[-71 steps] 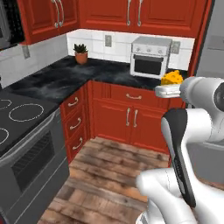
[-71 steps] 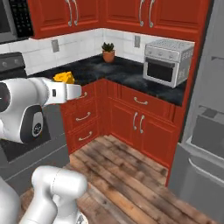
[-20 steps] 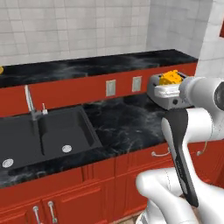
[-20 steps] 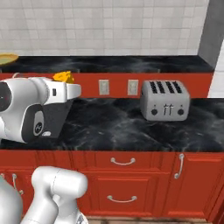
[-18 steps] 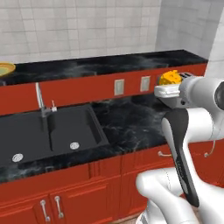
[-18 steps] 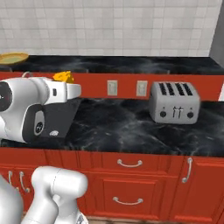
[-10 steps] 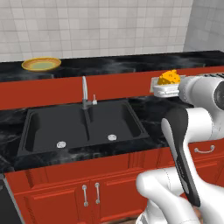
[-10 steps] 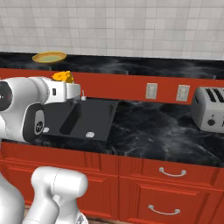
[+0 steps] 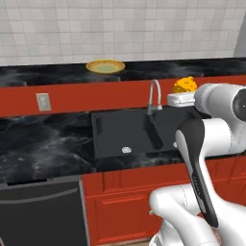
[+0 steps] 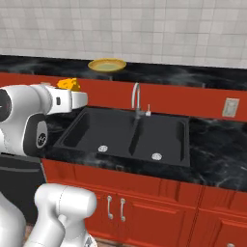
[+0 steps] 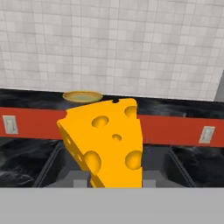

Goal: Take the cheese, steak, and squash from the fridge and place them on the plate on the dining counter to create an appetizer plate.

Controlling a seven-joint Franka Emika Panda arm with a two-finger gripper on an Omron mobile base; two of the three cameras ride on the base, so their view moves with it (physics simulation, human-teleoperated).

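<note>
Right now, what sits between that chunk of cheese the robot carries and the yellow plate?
In the right base view, between the cheese and the plate lies the dining counter's red front panel; the sink lies below.

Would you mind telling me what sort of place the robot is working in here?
A rendered home kitchen, by the look of it: a black double sink with a curved tap, red cabinets under a black marbled worktop, and a white tiled wall.

I get flat, even, bright rendered light with no clear source, only soft sheen on the glossy dining counter [image 9: 57,77] and faint shading inside the sink [image 10: 130,135], all views crisp, no blur, glare or edge distortion.
</note>
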